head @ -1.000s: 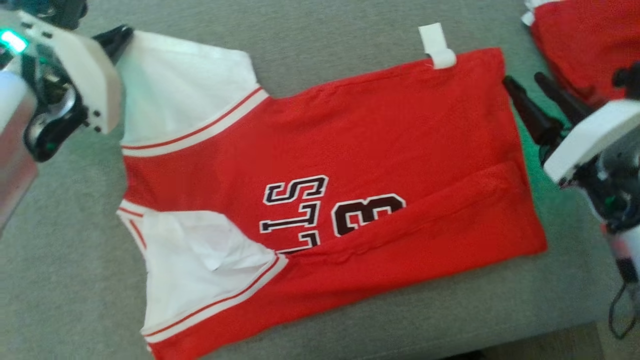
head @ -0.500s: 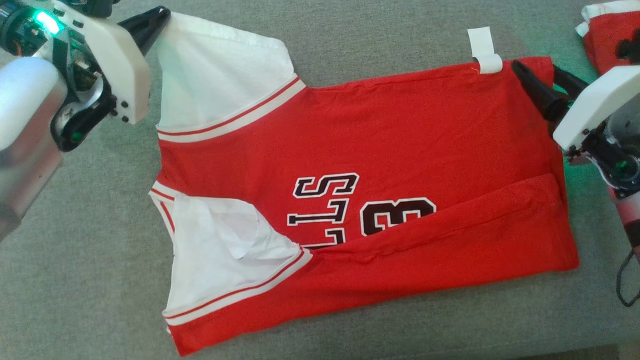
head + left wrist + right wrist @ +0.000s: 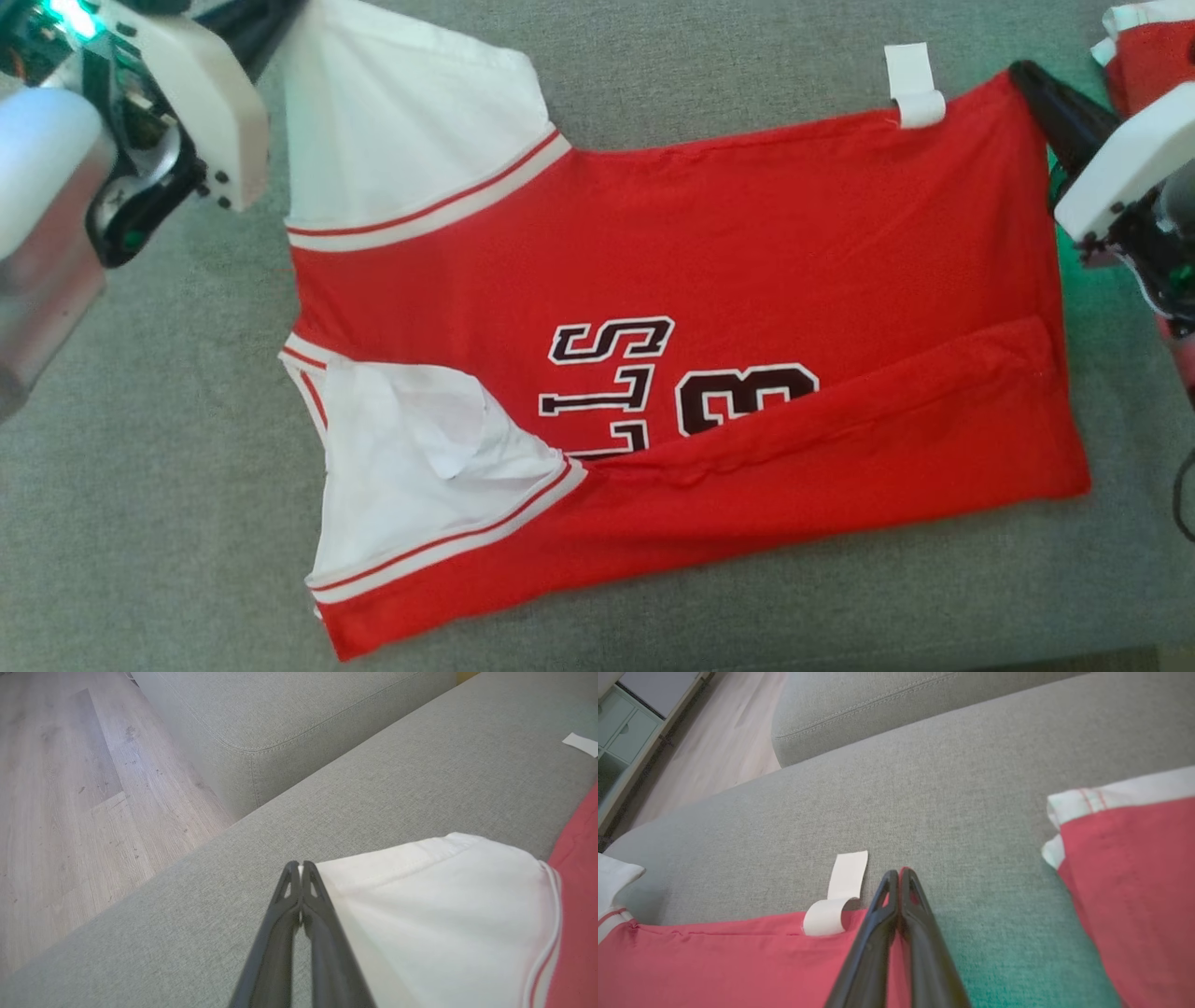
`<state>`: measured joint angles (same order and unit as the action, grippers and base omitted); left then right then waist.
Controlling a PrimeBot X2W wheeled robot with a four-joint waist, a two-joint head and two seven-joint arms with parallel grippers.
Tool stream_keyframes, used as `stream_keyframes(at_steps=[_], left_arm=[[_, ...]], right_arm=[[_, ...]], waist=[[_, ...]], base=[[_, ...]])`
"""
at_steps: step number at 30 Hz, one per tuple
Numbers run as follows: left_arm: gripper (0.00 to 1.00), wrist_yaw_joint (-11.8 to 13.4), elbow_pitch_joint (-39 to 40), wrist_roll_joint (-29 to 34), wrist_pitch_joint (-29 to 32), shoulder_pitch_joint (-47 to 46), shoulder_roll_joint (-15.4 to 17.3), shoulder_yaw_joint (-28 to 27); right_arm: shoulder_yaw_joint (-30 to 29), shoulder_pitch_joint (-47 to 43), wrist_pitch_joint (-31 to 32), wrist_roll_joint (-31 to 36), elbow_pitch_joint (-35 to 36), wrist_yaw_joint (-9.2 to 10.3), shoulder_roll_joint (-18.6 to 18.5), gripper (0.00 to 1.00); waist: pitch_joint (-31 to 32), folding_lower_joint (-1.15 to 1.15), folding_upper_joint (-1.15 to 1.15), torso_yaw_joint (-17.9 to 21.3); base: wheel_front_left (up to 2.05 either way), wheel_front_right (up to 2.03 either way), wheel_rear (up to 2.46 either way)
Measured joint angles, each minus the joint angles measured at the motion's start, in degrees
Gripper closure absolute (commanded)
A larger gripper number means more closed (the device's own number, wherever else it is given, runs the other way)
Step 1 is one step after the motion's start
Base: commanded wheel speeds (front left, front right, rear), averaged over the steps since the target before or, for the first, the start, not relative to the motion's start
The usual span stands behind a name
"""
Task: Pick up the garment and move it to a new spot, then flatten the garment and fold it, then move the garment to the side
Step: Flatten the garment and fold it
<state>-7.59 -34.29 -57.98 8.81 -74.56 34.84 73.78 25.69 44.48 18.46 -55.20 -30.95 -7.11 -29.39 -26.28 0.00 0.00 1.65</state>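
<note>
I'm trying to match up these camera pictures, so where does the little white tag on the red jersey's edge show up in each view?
Head view: white tag at upper right, sticking up from the red jersey's top edge.
Left wrist view: tag at the far right edge, upper part, on the grey cushion.
Right wrist view: tag just left of centre, curled over the jersey's edge.
Shared landmark: the jersey's white sleeve.

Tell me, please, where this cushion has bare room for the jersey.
Bare cushion lies left of the jersey and along its near edge. A smaller patch lies beyond it, between white sleeve and tag. Right is crowded: right end effector, second red garment.
</note>
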Motion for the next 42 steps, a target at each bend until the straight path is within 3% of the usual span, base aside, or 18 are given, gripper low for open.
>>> stream_keyframes(at_steps=[12, 21, 33, 42], left_arm=[[1.0, 0.0, -6.9, 3.8, -13.6, -3.0, -1.6, 0.0], [1.0, 0.0, -7.2, 0.9, -16.1, -0.3, -3.3, 0.2], [1.0, 0.2, 1.1, -1.6, -19.4, 10.8, 1.6, 0.8], [1.0, 5.4, 13.3, -3.0, -20.8, 23.0, 6.5, 1.3]], right_arm=[[0.6, 3.4, -6.8, -0.9, -1.3, 0.0, -0.6, 1.0], [1.5, 1.3, -9.0, -3.3, -0.3, 0.0, -2.6, 1.0], [1.8, -10.6, -11.7, -4.4, 4.4, 0.0, -5.8, 1.0], [0.6, -18.9, -12.7, -4.2, 6.0, 0.0, -6.1, 1.0]], waist=[[1.3, 0.0, 0.0, -0.5], [5.0, -0.01, 0.0, -2.1], [10.6, -0.01, 0.0, -4.4], [12.8, -0.01, 0.0, -5.3]], base=[[0.0, 0.0, 0.0], [0.0, 0.0, 0.0], [0.0, 0.0, 0.0], [0.0, 0.0, 0.0]])
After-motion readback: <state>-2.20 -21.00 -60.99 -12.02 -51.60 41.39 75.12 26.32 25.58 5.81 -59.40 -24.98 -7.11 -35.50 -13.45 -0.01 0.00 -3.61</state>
